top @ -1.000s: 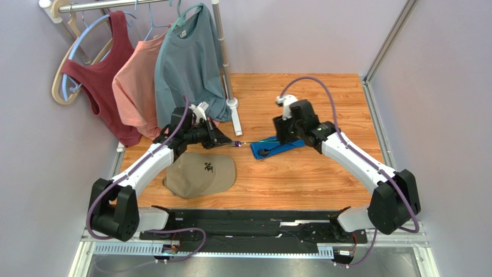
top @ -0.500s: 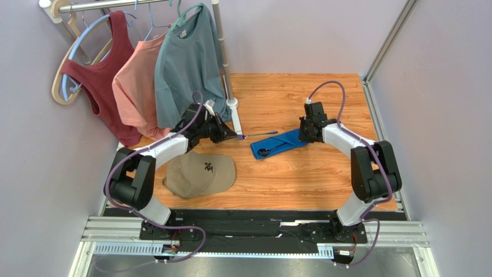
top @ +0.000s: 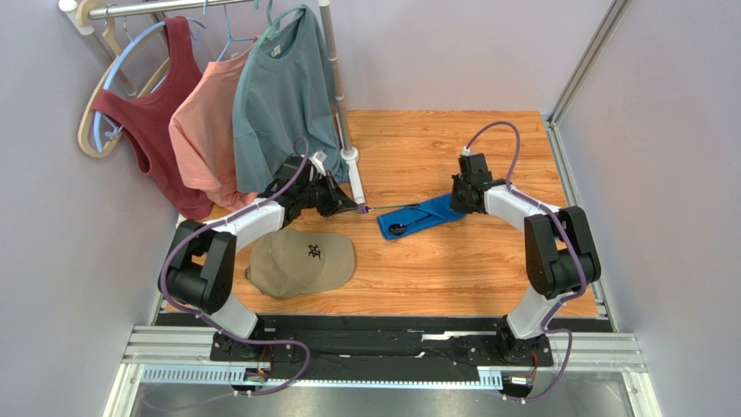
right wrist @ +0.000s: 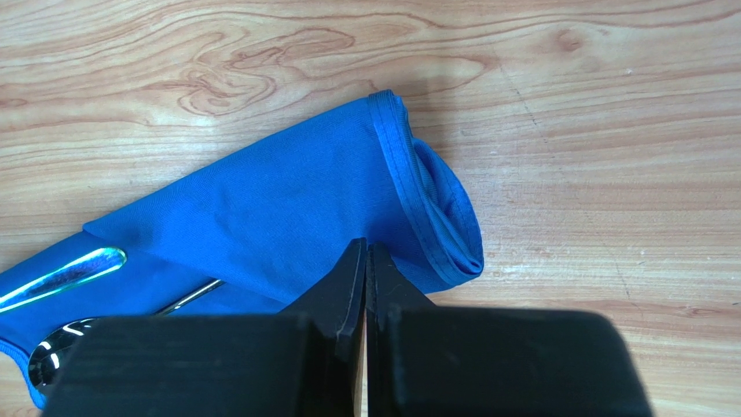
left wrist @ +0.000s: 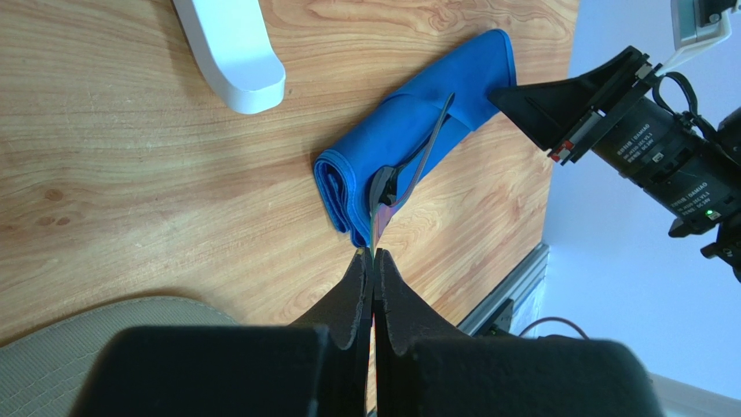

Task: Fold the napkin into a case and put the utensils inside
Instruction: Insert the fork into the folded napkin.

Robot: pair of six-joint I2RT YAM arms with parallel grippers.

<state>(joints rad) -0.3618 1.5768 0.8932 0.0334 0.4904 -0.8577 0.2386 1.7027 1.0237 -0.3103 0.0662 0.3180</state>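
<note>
Left claw (top: 358, 208) grips the slender purplish-blue fork (top: 387, 208), with the case of royal-blue cloth (top: 426, 215) at its 3 o'clock; right claw (right wrist: 365, 249) is closed (holding fabric? unclear), so tines may snag.

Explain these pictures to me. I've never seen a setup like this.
Two robot arms are bolted at the near edge of a wooden table. The wide picture comes from a fixed camera above and behind them. The other two come from a camera on each wrist, looking past that arm's own fingers. On the table lie a folded blue napkin, with a spoon whose handle is tucked under a fold, and a tan cap. Shirts hang on a rack at the back left. The left end effector is shut on a fork that points toward the napkin. The right end effector is shut at the napkin's other end; whether it pinches the cloth is unclear.
</note>
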